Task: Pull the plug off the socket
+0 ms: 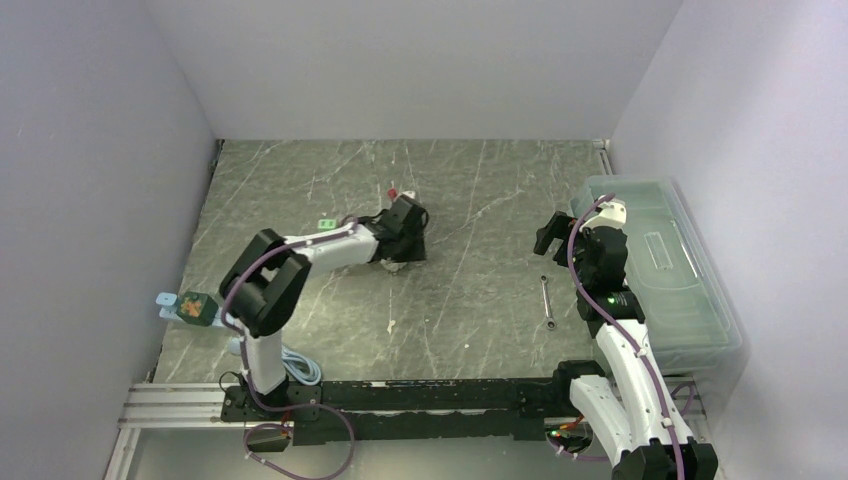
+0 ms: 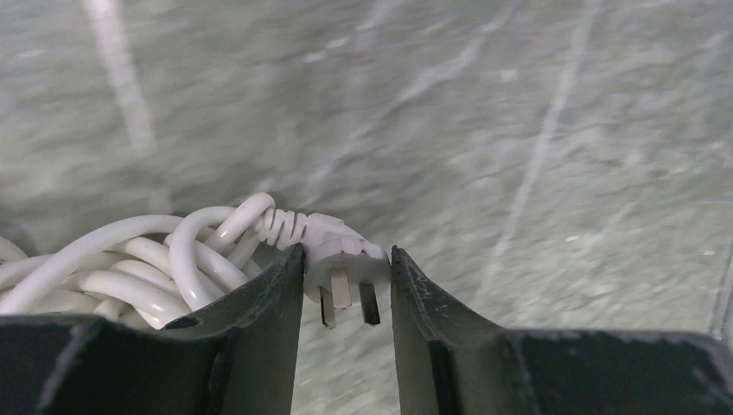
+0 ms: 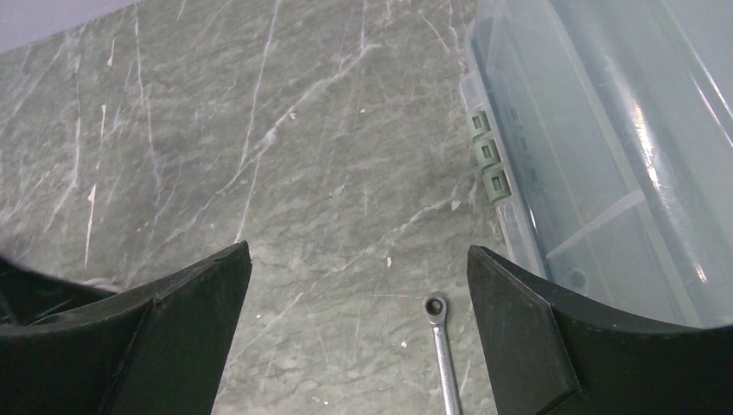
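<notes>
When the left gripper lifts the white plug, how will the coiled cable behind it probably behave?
The white cable lies in loose loops, so it will probably hang floppy and trail. The white plug looks like stiff moulded plastic and is likely light. Its smooth sides might slip in the left gripper.

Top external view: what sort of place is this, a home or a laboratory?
Most likely a robot test cell in a laboratory. Plain pale walls enclose a marble-patterned table, a left arm and a right arm are bolted at its near edge, and a clear plastic box sits at the right.
</notes>
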Action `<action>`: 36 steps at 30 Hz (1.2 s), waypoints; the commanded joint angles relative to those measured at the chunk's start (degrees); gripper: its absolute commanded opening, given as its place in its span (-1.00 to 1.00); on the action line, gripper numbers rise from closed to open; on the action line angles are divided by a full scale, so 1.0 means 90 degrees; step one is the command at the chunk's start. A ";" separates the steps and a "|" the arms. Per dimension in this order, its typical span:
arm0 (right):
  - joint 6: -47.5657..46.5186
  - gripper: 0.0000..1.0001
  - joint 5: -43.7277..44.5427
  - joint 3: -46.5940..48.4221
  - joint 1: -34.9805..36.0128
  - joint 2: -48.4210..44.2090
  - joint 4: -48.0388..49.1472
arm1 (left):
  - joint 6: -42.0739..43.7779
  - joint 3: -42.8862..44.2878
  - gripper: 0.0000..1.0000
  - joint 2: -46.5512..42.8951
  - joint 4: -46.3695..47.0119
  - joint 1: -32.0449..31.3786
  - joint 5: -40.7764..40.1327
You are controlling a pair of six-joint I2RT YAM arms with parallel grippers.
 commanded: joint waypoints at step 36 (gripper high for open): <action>0.0165 0.99 -0.3023 0.1258 0.0683 0.1092 0.1560 | 0.0891 0.0458 0.99 -0.2839 -0.2469 0.0604 0.1049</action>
